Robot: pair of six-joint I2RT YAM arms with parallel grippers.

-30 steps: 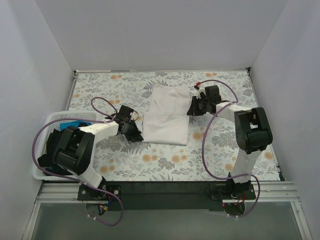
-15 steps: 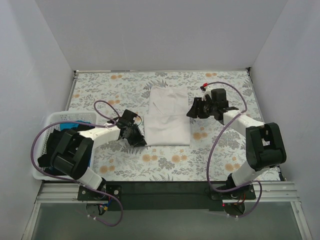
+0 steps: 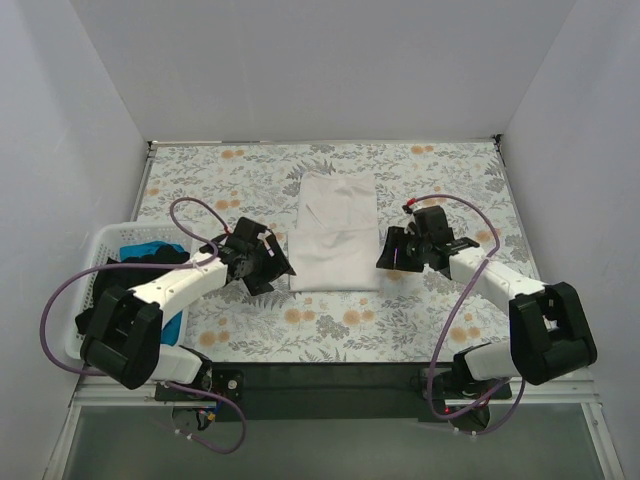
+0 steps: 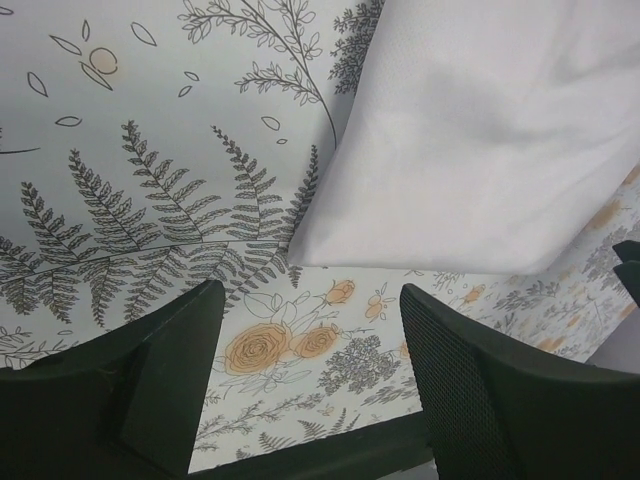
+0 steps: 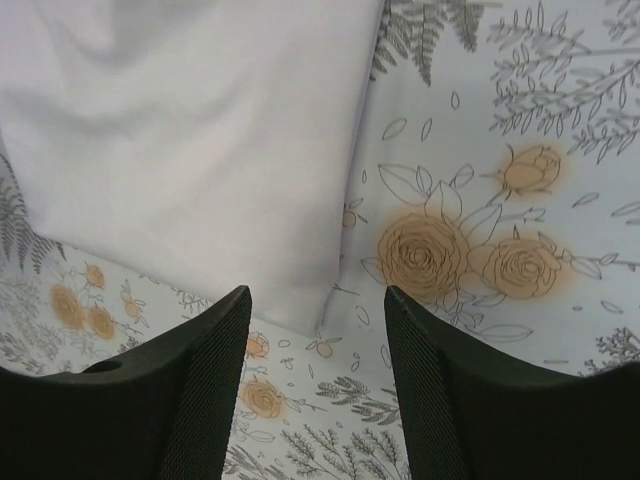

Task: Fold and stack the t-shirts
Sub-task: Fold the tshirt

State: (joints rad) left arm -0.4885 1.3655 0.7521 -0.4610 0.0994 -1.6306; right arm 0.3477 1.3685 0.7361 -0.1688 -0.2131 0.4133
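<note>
The white t-shirt [image 3: 335, 232] lies folded in a long rectangle on the middle of the floral tablecloth [image 3: 450, 180]. My left gripper [image 3: 278, 270] hangs open just off its near left corner and holds nothing. In the left wrist view the white t-shirt [image 4: 480, 130] ends ahead of the left gripper [image 4: 310, 300], with only tablecloth between the jaws. My right gripper [image 3: 386, 258] stands open beside the near right corner. In the right wrist view that corner of the white t-shirt [image 5: 190, 150] lies just ahead of the empty right gripper [image 5: 318, 300].
A white slotted basket [image 3: 88, 262] stands at the table's left edge, holding a bright blue t-shirt [image 3: 148, 248] and a black t-shirt [image 3: 98, 305]. Purple cables loop from both arms. White walls close in the table on three sides.
Both grippers have opened and let go of the white t-shirt, and the right one has drawn back toward the near edge. The shirt has settled into a straighter folded rectangle.
</note>
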